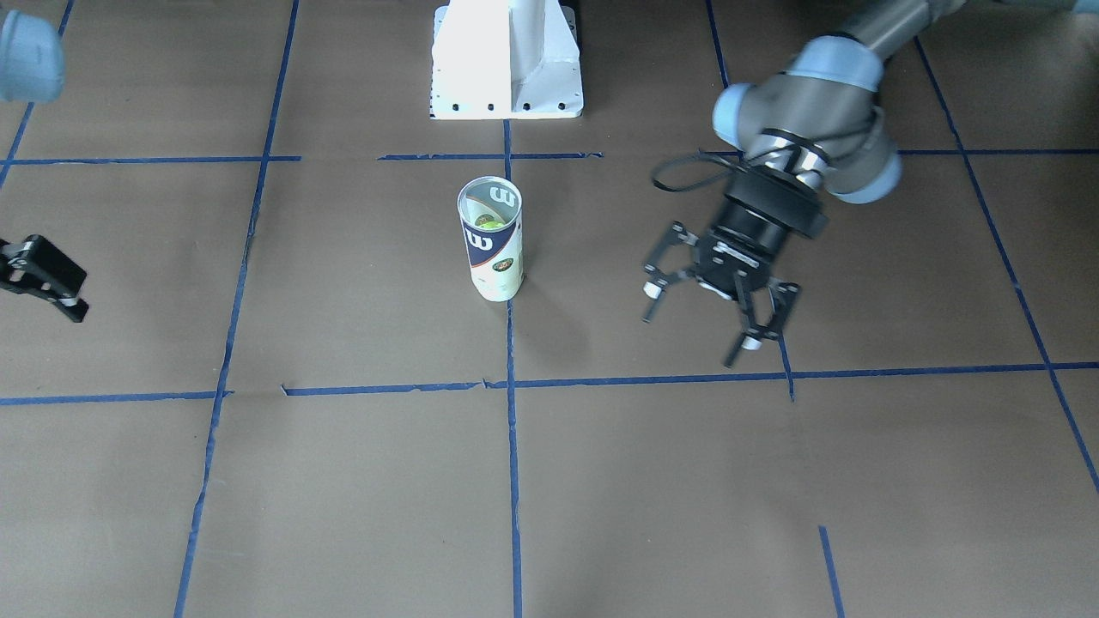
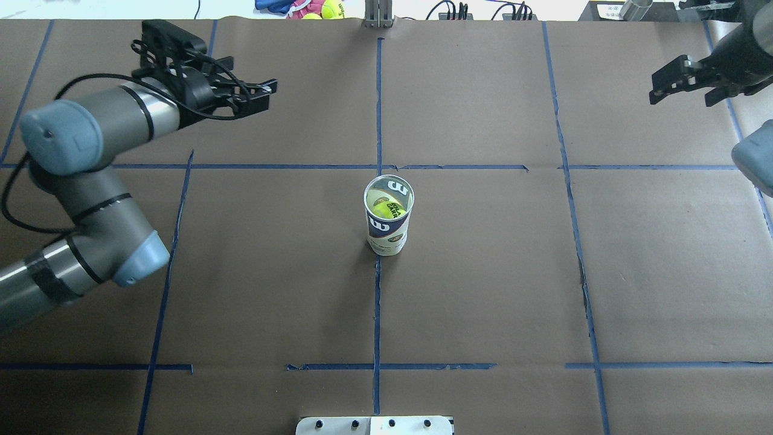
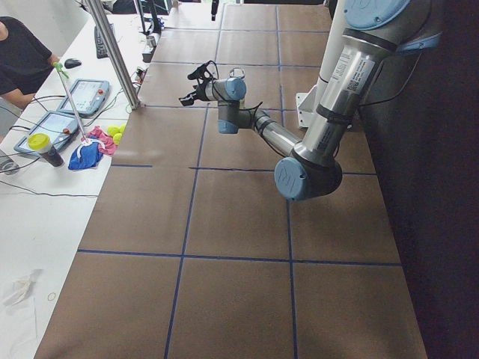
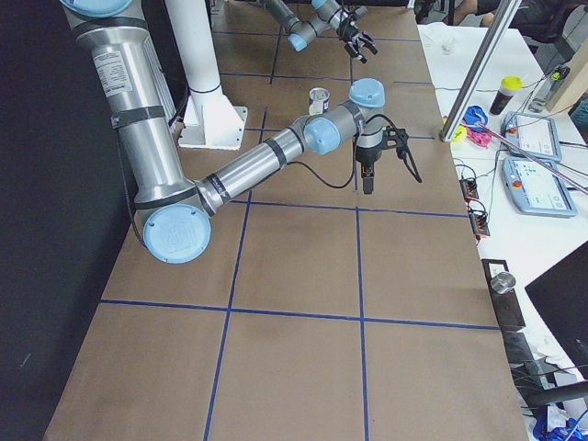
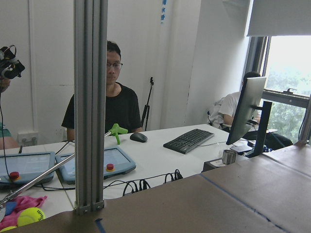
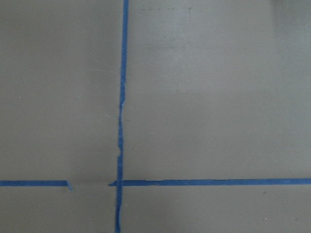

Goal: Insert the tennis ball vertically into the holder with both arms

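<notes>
The holder (image 2: 388,226), a clear can with a navy-and-white "W" label, stands upright at the table's centre; it also shows in the front view (image 1: 494,253) and small in the right side view (image 4: 319,99). The yellow-green tennis ball (image 2: 386,209) sits inside it, seen through the open top and through the can mouth in the front view (image 1: 489,223). My left gripper (image 2: 263,96) is open and empty, well off to the holder's far left; the front view shows its spread fingers (image 1: 697,330). My right gripper (image 2: 679,84) is open and empty at the far right; it is partly cut off in the front view (image 1: 43,279).
The white bolted pedestal (image 1: 506,60) stands at the robot's side of the table. Blue tape lines (image 6: 121,121) grid the brown table cover. Spare balls and cloths (image 2: 320,8) lie beyond the far edge. Operators sit at a desk (image 5: 114,104) past an aluminium post (image 5: 90,107).
</notes>
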Available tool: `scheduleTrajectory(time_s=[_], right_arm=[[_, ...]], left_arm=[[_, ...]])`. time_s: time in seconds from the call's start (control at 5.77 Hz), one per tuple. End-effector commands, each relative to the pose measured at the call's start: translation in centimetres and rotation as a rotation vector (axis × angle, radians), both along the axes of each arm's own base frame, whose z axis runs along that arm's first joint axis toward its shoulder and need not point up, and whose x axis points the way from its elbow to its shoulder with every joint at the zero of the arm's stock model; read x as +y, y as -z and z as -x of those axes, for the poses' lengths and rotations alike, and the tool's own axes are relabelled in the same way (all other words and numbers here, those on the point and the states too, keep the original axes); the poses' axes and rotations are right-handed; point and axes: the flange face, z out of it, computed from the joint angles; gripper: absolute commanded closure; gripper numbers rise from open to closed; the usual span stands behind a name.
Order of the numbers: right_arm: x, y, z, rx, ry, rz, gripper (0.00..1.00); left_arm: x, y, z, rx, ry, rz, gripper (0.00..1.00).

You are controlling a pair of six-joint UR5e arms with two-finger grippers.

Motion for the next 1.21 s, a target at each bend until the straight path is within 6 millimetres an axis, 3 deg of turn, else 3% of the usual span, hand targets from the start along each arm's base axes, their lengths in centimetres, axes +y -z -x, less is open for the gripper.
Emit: scheduleTrajectory(time_s=[0.0, 0.17, 0.35, 0.52, 0.69, 0.87, 1.04], right_arm=[[-1.0, -5.5, -5.0, 0.011, 0.064, -0.002, 0.00], [-2.1, -9.5, -8.7, -0.001, 0.121, -0.012, 0.00], [-2.7, -13.2, -11.1, 0.007, 0.173, -0.023, 0.00], [-2.6, -15.3, -13.8, 0.016, 0.171, -0.021, 0.00], [-1.3, -18.7, -14.4, 0.023, 0.197, 0.008, 0.00], [0.3, -21.1, -15.4, 0.020, 0.189, 0.043, 0.00], [2.0, -23.2, -16.6, 0.026, 0.224, 0.031, 0.00]], left_arm=[[-3.8, -6.5, 7.5, -0.130, -0.122, 0.247, 0.00], [-5.7, -9.6, 11.8, -0.184, -0.195, 0.375, 0.00], [-6.5, -13.6, 18.3, -0.266, -0.223, 0.487, 0.00], [-6.6, -15.9, 25.5, -0.303, -0.240, 0.544, 0.00], [-6.4, -16.4, 33.1, -0.299, -0.285, 0.606, 0.00], [-6.0, -17.7, 35.6, -0.367, -0.342, 0.613, 0.01], [-5.3, -19.7, 36.6, -0.405, -0.406, 0.681, 0.01]])
